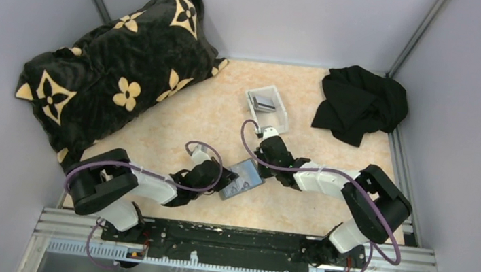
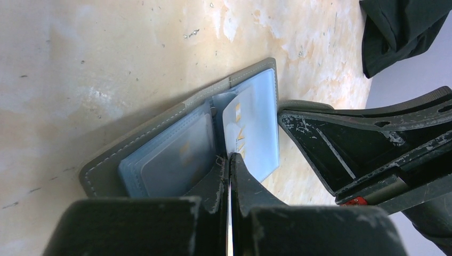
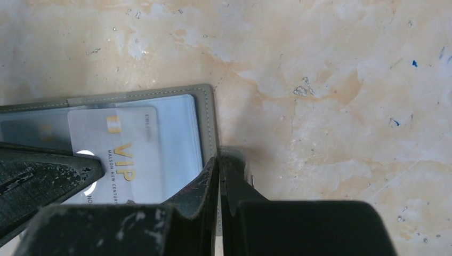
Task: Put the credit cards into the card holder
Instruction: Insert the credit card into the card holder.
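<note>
The grey card holder [image 1: 244, 177] lies open on the table between both arms, its clear slotted panels [image 2: 170, 154] facing up. My left gripper [image 2: 230, 159] [image 1: 224, 183] is shut on the near edge of a silvery credit card [image 2: 242, 125] marked VIP [image 3: 133, 141]. That card lies over the holder's right panel; how deep it sits in a slot I cannot tell. My right gripper [image 3: 219, 160] [image 1: 261, 171] is shut on the outer edge of that panel [image 3: 207, 112]. More cards [image 1: 265, 102] lie in the white tray.
The small white tray [image 1: 283, 117] stands just beyond the right gripper. A crumpled black cloth [image 1: 361, 102] lies at the back right. A large black cushion with gold flowers [image 1: 115, 67] fills the back left. Grey walls enclose the table.
</note>
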`<state>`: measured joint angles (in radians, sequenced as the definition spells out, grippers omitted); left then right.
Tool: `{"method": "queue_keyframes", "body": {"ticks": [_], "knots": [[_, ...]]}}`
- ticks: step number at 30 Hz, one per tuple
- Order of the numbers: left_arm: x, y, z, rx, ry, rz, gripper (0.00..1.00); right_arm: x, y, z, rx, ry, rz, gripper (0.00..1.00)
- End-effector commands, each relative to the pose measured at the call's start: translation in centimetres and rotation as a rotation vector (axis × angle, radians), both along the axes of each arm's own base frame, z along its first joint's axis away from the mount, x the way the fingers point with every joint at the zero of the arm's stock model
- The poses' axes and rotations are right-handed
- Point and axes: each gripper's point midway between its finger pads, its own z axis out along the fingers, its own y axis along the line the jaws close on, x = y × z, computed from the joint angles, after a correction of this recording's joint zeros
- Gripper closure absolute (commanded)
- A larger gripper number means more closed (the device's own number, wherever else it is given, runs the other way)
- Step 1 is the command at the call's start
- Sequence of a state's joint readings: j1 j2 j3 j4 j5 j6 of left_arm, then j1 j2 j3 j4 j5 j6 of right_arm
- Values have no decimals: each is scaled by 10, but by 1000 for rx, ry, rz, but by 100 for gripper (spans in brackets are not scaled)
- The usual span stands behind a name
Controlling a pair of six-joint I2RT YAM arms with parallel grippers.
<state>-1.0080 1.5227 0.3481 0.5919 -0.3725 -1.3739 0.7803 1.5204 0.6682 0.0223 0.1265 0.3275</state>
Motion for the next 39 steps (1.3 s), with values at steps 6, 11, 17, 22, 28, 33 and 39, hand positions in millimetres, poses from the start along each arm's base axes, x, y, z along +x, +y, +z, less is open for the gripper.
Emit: {"method": "queue_keyframes", "body": {"ticks": [6,11,17,22,28,33,39], "knots": [[-4,-3,-24,80,43,-36,100,-27,-22,-31,-75,112,-11,97],[-6,-15,-23,86,43,-103,99,-29,-17,-32,-68,119,-2,98],[-11,-18,-21,115,66,-140,77,-31,-14,-31,-61,123,4,98],[-16,-20,-19,176,100,-185,63,-32,-11,-30,-57,123,10,98],[-17,-13,-14,224,112,-185,59,-32,-11,-29,-57,122,7,98],[-16,-2,-6,261,105,-159,55,-33,-8,-28,-44,127,17,98],[-14,6,2,280,93,-134,55,-37,-2,-24,-40,124,28,98]]}}
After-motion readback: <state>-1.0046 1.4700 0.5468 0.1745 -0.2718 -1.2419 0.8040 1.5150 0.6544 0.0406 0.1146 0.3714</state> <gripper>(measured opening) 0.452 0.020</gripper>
